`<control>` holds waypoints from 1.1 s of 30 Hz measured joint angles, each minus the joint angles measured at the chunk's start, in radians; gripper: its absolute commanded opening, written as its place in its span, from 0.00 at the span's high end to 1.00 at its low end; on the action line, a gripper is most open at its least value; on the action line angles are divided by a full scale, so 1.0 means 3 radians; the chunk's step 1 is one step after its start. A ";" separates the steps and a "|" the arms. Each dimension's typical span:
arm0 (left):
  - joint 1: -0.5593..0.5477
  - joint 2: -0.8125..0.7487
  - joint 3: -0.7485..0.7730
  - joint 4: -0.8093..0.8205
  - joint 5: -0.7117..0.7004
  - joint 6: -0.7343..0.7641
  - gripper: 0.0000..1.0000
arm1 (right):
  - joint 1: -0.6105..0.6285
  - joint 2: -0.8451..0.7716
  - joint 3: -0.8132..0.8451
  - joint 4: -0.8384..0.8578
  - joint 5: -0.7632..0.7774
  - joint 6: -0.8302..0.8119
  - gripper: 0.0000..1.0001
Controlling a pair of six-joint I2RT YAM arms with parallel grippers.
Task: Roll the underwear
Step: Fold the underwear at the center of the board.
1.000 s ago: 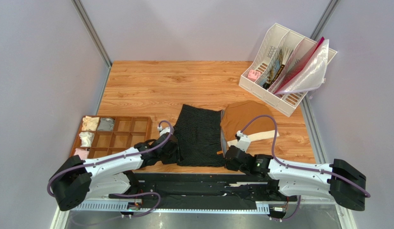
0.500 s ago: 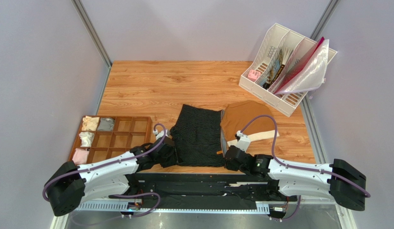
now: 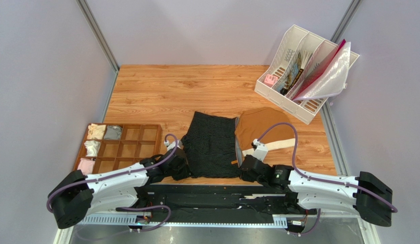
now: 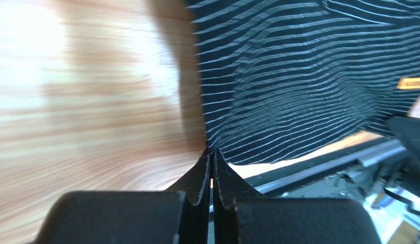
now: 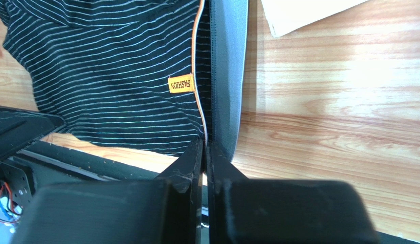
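Observation:
The underwear (image 3: 212,145) is black with fine pale stripes and a grey waistband, and lies flat in the middle of the wooden table. My left gripper (image 3: 181,165) is shut with its tips pinching the near-left corner of the fabric (image 4: 298,76), which looks slightly lifted off the wood. My right gripper (image 3: 243,166) is shut on the near-right corner, at the grey waistband (image 5: 225,76) next to an orange FASHION tag (image 5: 180,83). In the wrist views the left gripper (image 4: 211,151) and the right gripper (image 5: 205,145) each show both fingers pressed together.
Plain brown briefs (image 3: 263,124) with a cream waistband lie just right of the underwear, touching its edge. A wooden compartment tray (image 3: 124,126) with several rolled garments stands at the left. A white file organizer (image 3: 304,71) stands at the back right. The black rail (image 3: 212,190) runs along the near edge.
My left gripper has slid in to the near-left corner of the underwear and shut on it. The right gripper stays at the waistband corner, shifted slightly.

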 measured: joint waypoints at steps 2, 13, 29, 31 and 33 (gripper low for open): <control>-0.0001 -0.0163 -0.0004 -0.0188 -0.0103 0.0003 1.00 | 0.0000 -0.0065 0.0009 -0.0070 0.0005 -0.0052 0.46; -0.0003 -0.0432 -0.0051 -0.0526 -0.0306 0.0004 1.00 | -0.1213 0.0142 0.0788 0.0205 -0.0267 -0.1251 0.44; -0.0001 -0.0689 -0.0153 -0.0617 -0.0291 -0.0013 1.00 | -0.2008 0.2356 0.1784 0.1343 -0.1372 -0.2163 0.52; -0.0003 -0.0690 -0.0153 -0.0617 -0.0289 -0.0015 1.00 | -0.2008 0.2422 0.1817 0.1340 -0.1367 -0.2205 0.52; -0.0001 -0.0690 -0.0153 -0.0618 -0.0289 -0.0017 1.00 | -0.2008 0.2427 0.1818 0.1322 -0.1349 -0.2233 0.52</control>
